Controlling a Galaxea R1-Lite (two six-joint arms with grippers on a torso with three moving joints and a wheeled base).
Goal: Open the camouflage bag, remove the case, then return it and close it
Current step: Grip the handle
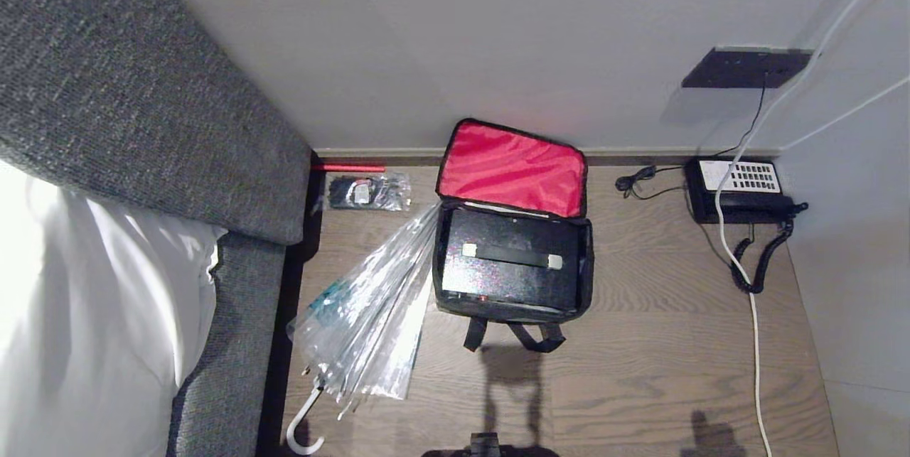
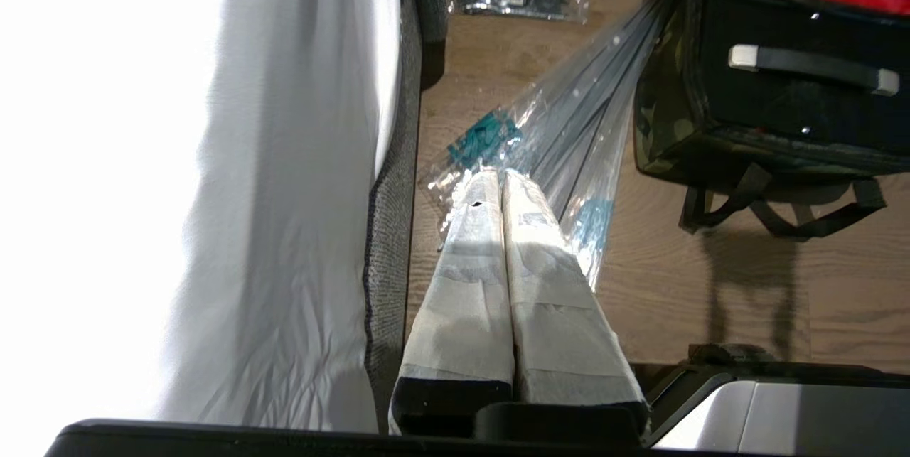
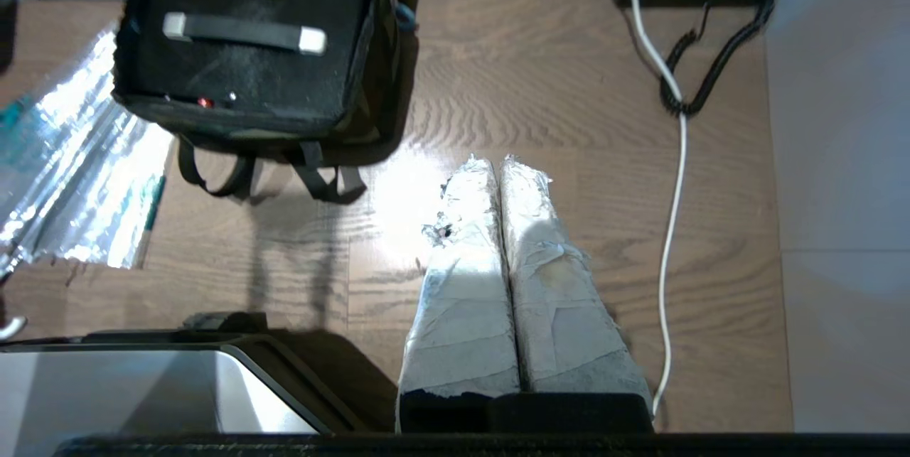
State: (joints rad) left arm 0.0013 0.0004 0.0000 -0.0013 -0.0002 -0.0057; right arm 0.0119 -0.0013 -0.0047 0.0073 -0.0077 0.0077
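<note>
Both arms parked low, tips pressed together.
Left gripper (image 2: 501,183) over umbrella (image 1: 370,300), right gripper (image 3: 498,169) over bare floor; camouflage bag (image 1: 512,304) open against wall, case (image 1: 510,265) inside, seemingly flat; telephone (image 1: 739,190) well right.

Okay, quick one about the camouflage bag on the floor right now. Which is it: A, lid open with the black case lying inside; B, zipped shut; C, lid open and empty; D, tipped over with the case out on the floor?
A: the camouflage bag has its red-lined lid flipped back, and the case lies inside with its handle facing up.
</note>
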